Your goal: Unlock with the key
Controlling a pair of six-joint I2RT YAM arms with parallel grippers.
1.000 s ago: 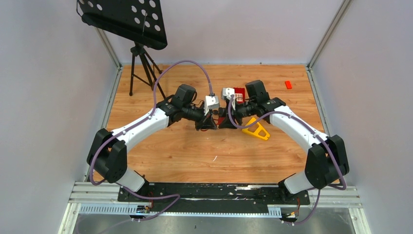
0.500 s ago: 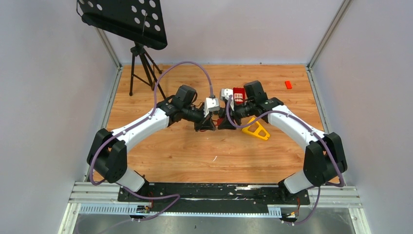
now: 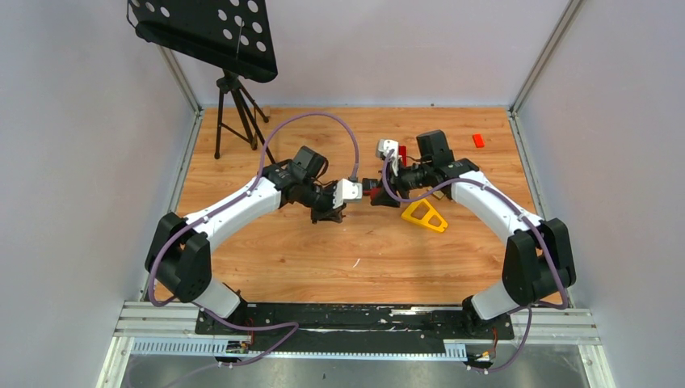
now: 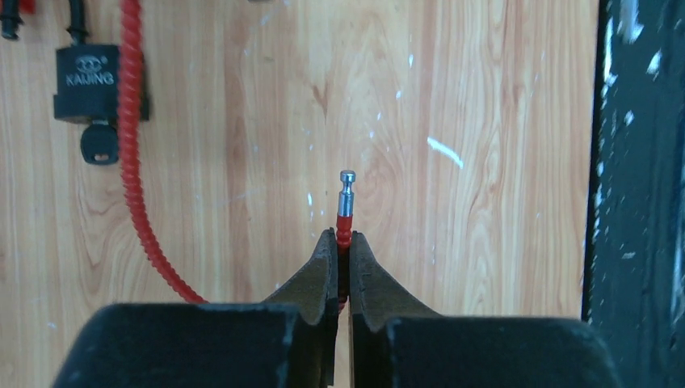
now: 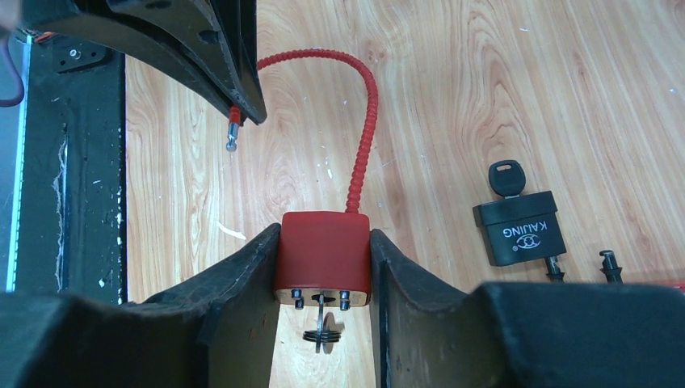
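The red padlock (image 5: pixel 323 250) sits between the fingers of my right gripper (image 5: pixel 323 233), which is shut on its body. A key (image 5: pixel 324 317) with a wire ring sticks in the lock's underside. A red ribbed cable (image 5: pixel 367 121) arcs from the lock's top to my left gripper (image 4: pixel 340 236). That gripper is shut on the cable just behind its metal pin end (image 4: pixel 346 187), and the pin hangs free, out of the lock. From above, the left gripper (image 3: pixel 327 213) and the right gripper (image 3: pixel 379 194) stand a short way apart over the table's middle.
A black padlock (image 5: pixel 521 230) with its own key (image 5: pixel 506 176) lies on the wood right of the red lock. A yellow triangular piece (image 3: pixel 425 215) lies by the right arm, a small red block (image 3: pixel 478 140) at the far right, a tripod (image 3: pixel 234 113) at the far left.
The two grippers were close together and have drawn apart. The left one swung left and nearer with the cable end. The right one moved farther back with the lock.
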